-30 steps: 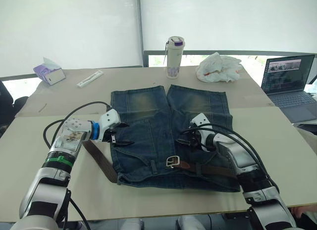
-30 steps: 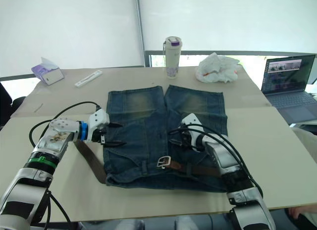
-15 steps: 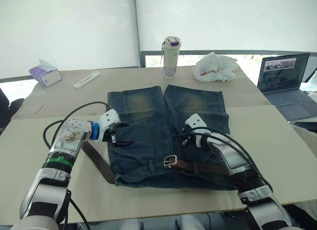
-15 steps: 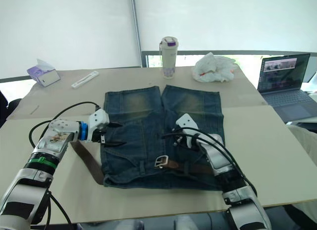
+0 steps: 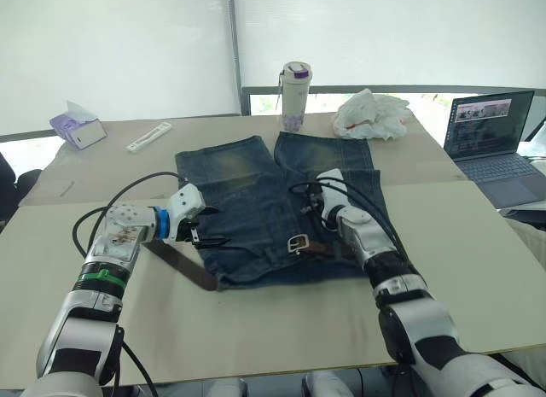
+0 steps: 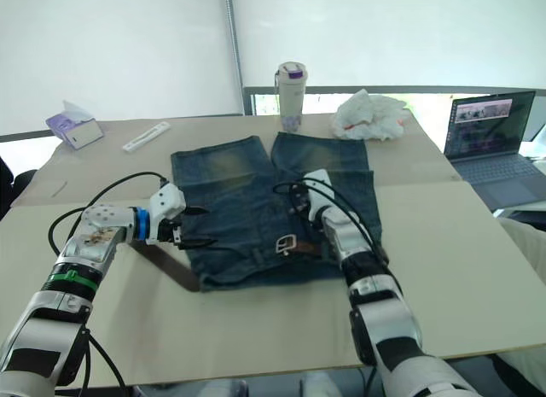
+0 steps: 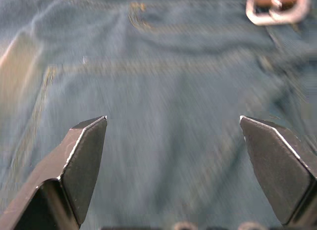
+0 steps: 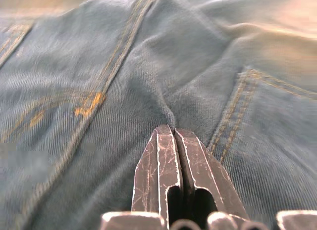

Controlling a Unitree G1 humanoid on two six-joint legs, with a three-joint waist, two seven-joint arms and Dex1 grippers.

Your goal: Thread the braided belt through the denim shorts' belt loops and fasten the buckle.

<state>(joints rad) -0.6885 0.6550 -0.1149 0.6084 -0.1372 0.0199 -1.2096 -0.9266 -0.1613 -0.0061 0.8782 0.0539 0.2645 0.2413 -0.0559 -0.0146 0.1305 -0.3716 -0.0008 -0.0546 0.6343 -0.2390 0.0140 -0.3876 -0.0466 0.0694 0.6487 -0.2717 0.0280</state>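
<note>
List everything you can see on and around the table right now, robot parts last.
denim shorts: one, blue with faded yellowish patches, mid-table, legs pointing away
braided belt: one, dark brown, along the waistband, its free end trailing off the shorts' left side
buckle: one, silver, on the waistband
tumbler: one, white with purple lid, beyond the shorts
crumpled plastic bag: one, white, right of the tumbler
laptop: one, grey, open, far right
tissue box: one, purple, far left
flat white stick: one, beside the tissue box
left gripper: open over the denim
right gripper: shut, pinching a fold of denim
</note>
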